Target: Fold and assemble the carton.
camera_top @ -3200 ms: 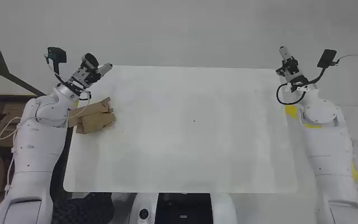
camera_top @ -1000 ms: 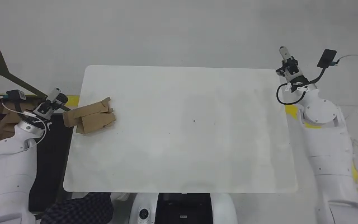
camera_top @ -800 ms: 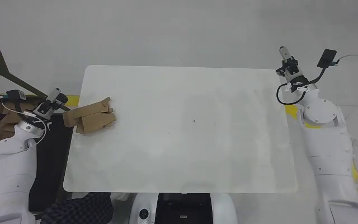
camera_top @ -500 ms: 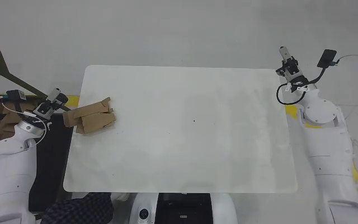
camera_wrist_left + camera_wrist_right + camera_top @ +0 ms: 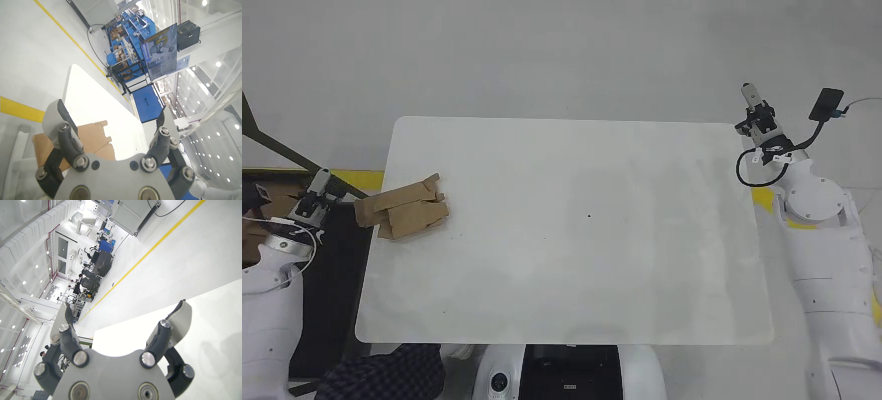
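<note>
Top view: carton [image 5: 407,207] overhanging the bench [image 5: 592,260] edge, judged light and bendable; pinch a flap edge. Left claw [image 5: 111,111], right claw [image 5: 123,307]: spread, empty.

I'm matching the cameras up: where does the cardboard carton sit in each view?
Top view: the carton lies over the table's left edge, near the left gripper.
Left wrist view: the carton lies on the table edge, just beyond the open left gripper.
Right wrist view: a bare table corner beyond the right gripper.
Shared landmark: the white table.
</note>
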Action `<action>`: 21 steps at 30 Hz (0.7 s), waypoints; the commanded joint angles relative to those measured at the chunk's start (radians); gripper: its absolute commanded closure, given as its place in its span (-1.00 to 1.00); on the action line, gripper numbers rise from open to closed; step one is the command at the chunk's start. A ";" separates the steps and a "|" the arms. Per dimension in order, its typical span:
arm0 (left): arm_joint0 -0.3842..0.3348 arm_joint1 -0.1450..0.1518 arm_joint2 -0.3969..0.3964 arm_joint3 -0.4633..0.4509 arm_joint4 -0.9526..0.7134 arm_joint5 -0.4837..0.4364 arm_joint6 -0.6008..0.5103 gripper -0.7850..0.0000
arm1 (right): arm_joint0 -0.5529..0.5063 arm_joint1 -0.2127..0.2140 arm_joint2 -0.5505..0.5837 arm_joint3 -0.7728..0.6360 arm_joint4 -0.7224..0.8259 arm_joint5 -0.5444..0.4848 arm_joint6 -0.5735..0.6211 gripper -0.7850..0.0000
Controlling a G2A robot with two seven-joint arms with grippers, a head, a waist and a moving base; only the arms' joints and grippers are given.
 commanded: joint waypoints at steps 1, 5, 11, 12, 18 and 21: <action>0.015 0.002 -0.017 0.019 -0.002 -0.014 0.020 -1.00 | 0.000 0.000 0.000 0.000 0.000 0.000 0.000 -1.00; 0.025 0.003 -0.027 0.071 0.017 -0.018 0.044 -1.00 | 0.000 0.000 0.000 0.000 0.000 0.000 0.000 -1.00; -0.012 -0.002 0.005 0.189 0.149 -0.018 0.144 -1.00 | 0.000 0.000 0.000 0.000 0.000 0.000 0.000 -1.00; -0.023 -0.005 0.016 0.211 0.161 -0.011 0.151 -1.00 | 0.000 0.000 0.000 0.000 0.000 0.000 0.000 -1.00; -0.090 -0.017 0.070 0.318 0.253 -0.014 0.205 -1.00 | 0.000 0.000 0.000 0.000 0.000 0.000 0.000 -1.00; -0.124 -0.023 0.095 0.351 0.270 -0.029 0.190 -1.00 | 0.000 0.000 0.000 0.000 0.000 0.000 0.000 -1.00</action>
